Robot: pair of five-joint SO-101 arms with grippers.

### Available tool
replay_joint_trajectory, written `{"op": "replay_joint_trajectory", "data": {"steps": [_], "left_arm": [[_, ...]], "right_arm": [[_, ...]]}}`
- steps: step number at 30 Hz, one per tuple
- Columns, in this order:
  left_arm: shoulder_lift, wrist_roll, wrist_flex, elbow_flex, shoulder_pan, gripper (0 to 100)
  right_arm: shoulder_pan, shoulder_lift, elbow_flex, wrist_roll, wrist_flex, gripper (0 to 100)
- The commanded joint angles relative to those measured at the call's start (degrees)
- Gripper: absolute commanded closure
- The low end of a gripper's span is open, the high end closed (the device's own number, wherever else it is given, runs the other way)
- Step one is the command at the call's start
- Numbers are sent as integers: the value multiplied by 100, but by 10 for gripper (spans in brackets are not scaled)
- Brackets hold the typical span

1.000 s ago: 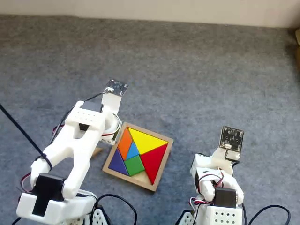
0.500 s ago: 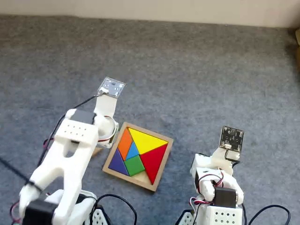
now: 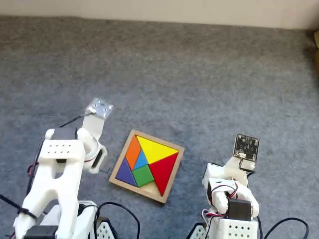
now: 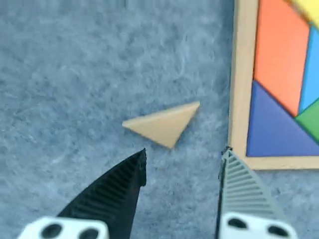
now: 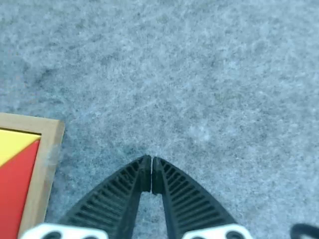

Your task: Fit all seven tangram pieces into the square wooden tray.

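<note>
The square wooden tray lies on the carpet between the two arms. It holds several coloured pieces: orange, yellow, red, green, light blue and dark blue. A tan wooden triangle lies flat on the carpet just outside the tray's edge. My left gripper hangs open just short of the triangle, touching nothing. My right gripper is shut and empty over bare carpet beside the tray's corner.
Grey carpet covers the whole floor, with open room beyond the tray. The left arm stands left of the tray and the right arm right of it. Cables trail at the near edge.
The left arm has drawn back to the left, away from the tray's upper left edge. The right arm has kept still.
</note>
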Motion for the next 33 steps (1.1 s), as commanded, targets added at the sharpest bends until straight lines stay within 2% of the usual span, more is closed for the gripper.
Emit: {"op": "replay_joint_trajectory", "data": {"steps": [1,4,10,21,29,33], "left_arm": [[-163,-123,18,92,-286,777],[-163,-457,0,242,-462,777],[-154,-413,-1134,787,-681,777],[-145,176,-1697,743,-690,784],[-127,316,-1705,673,-690,784],[541,695,-1697,224,-690,784]], "right_arm": [[48,-101,637,-44,-13,979],[48,-101,637,-44,-13,979],[48,-101,637,-44,-13,979],[48,-110,637,-44,-13,979],[48,-119,637,-44,-13,979],[48,-119,637,-44,-13,979]]}}
